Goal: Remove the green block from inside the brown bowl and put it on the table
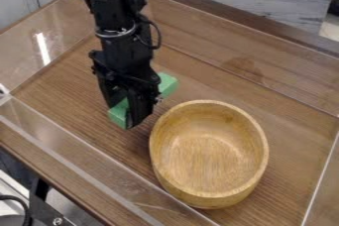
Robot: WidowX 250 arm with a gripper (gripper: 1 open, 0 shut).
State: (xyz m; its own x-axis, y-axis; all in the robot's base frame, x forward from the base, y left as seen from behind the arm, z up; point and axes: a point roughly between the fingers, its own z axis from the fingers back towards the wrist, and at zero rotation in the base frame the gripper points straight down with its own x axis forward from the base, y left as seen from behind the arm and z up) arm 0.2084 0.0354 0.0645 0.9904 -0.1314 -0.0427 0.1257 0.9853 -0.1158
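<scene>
The green block is held above the table just left of the brown bowl. My black gripper points straight down over the block, its fingers shut on the block's middle, with both ends sticking out past the fingers. The light wooden bowl is empty and sits to the right of the gripper, its rim close to the block.
Clear acrylic walls run along the table's edges, close on the near left. A white wall and grey ledge lie beyond the far edge.
</scene>
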